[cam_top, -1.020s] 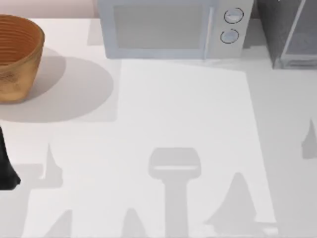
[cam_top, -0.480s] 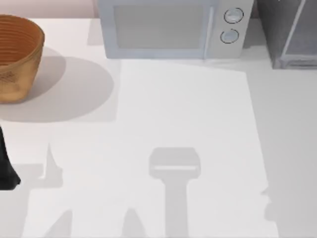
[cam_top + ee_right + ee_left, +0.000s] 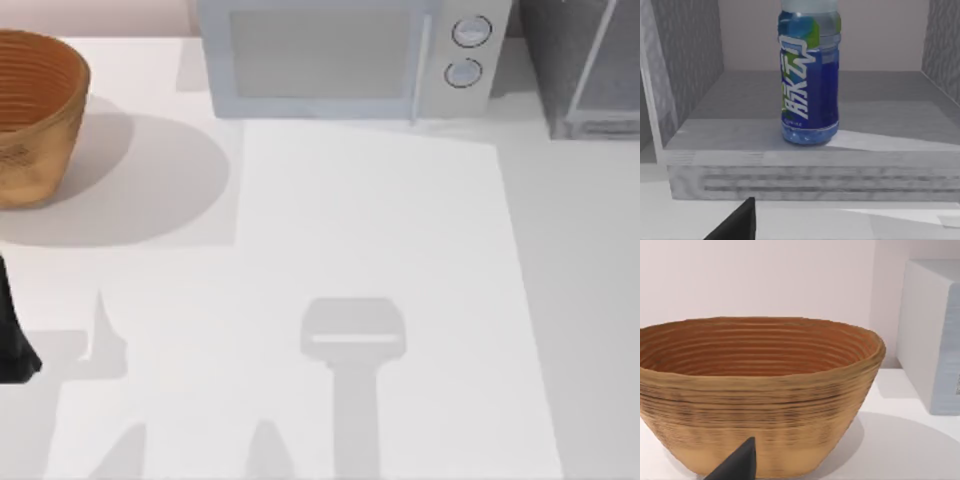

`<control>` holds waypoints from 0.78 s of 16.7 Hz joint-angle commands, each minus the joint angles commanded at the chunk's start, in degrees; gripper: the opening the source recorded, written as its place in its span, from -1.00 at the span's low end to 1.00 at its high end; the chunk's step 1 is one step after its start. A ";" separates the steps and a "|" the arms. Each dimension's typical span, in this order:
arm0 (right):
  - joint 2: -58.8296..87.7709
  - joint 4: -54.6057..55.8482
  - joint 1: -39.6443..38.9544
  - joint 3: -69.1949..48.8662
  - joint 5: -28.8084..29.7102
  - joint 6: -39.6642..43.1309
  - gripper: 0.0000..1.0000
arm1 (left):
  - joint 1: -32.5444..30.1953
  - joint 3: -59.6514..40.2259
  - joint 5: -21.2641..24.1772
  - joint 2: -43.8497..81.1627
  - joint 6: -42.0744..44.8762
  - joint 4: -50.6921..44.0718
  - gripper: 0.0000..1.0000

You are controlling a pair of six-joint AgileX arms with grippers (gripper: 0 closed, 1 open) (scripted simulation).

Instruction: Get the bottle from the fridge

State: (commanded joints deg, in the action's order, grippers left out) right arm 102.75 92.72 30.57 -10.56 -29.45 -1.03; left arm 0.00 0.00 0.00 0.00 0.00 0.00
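Blue-labelled bottle (image 3: 809, 80) stands upright on the fridge (image 3: 805, 155) floor, straight ahead of the right claw (image 3: 735, 222); its opening I cannot tell. Left arm (image 3: 14, 335) sits parked at the table's left edge.

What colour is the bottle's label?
Deep blue with white lettering and green patches on the bottle, best seen in the right wrist view.
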 joint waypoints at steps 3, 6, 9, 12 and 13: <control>-0.03 -0.22 -0.32 0.09 0.17 0.02 1.00 | 0.00 0.00 0.00 0.00 0.00 0.00 1.00; 2.69 -1.93 -2.19 -3.79 2.24 0.28 1.00 | 0.00 0.00 0.00 0.00 0.00 0.00 1.00; 7.61 -6.15 -6.08 -13.03 6.48 0.61 1.00 | 0.00 0.00 0.00 0.00 0.00 0.00 1.00; 13.18 -11.98 -11.01 -25.52 11.68 0.83 1.00 | 0.00 0.00 0.00 0.00 0.00 0.00 1.00; 14.85 -13.94 -12.66 -29.31 13.39 0.89 1.00 | 0.00 0.00 0.00 0.00 0.00 0.00 1.00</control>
State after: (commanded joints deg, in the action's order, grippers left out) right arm 117.60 78.78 17.91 -39.87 -16.06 -0.14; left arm 0.00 0.00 0.00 0.00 0.00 0.00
